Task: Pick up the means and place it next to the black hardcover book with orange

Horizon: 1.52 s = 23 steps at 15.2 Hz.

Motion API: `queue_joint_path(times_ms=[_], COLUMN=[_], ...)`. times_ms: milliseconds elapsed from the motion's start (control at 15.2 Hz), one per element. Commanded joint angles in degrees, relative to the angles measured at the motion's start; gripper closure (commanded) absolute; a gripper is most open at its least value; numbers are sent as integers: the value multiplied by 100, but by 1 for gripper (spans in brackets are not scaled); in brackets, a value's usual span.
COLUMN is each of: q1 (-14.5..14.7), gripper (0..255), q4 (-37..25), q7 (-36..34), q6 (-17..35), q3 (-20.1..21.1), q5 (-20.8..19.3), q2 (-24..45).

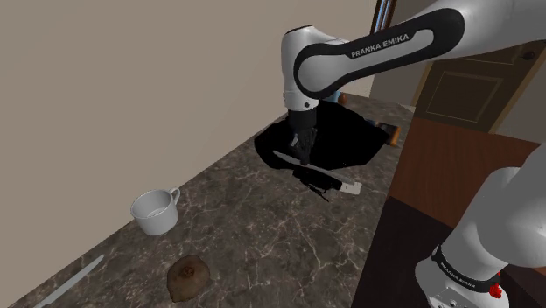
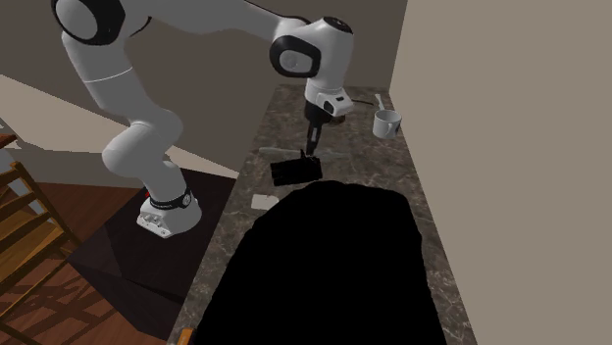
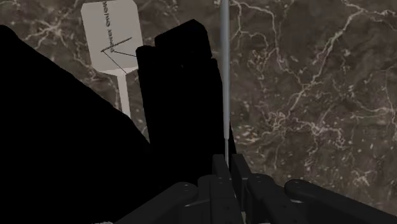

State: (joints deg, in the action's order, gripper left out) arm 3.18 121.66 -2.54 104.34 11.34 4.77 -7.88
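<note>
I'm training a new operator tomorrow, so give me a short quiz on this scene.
1. True or false: the end effector is shut on a thin grey utensil.
2. Which lies just below the end effector in the second exterior view? A) black book B) red kettle C) glass bottle
3. How many white mugs stand on the marble counter?
Key: 1 true; 2 A; 3 one.
</note>
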Motion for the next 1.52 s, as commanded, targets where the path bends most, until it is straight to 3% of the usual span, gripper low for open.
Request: queue_joint_path(times_ms=[0,726,1452], q1=[-116,-795,-1555], gripper=[255,255,255], q4=[393,1341,1509], q7=[279,1704,3168], q6=[1,-89,-120], q3=[-155,-1094,-2164], q5=[-24,-506,-1267], q2=[-267,-1266,-1541])
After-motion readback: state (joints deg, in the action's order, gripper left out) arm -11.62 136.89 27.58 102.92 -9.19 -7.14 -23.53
